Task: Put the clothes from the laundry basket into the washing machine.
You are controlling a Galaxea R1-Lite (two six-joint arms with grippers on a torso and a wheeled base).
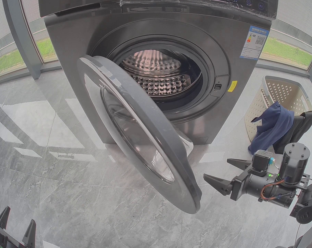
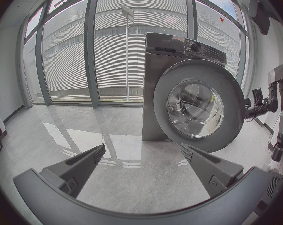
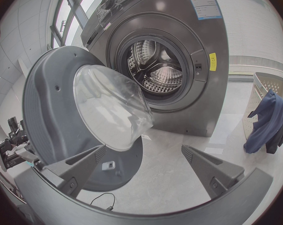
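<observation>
A grey front-loading washing machine (image 1: 156,28) stands before me with its round door (image 1: 142,135) swung wide open and its steel drum (image 1: 156,76) bare inside. To its right sits a cream laundry basket (image 1: 283,90) with a blue garment (image 1: 274,126) and a black garment (image 1: 300,124) draped over its front rim. My right gripper (image 1: 224,173) hovers open and holds nothing, low at the right between the door's edge and the basket. At the bottom left corner my left gripper (image 1: 16,221) is open too, far from the machine. In the right wrist view the blue garment (image 3: 268,119) hangs off the basket (image 3: 269,82).
Glossy grey floor tiles (image 1: 59,176) spread out to the left of the machine. Tall windows (image 1: 28,35) and a pillar stand behind it. The open door juts out over the floor in front of the drum.
</observation>
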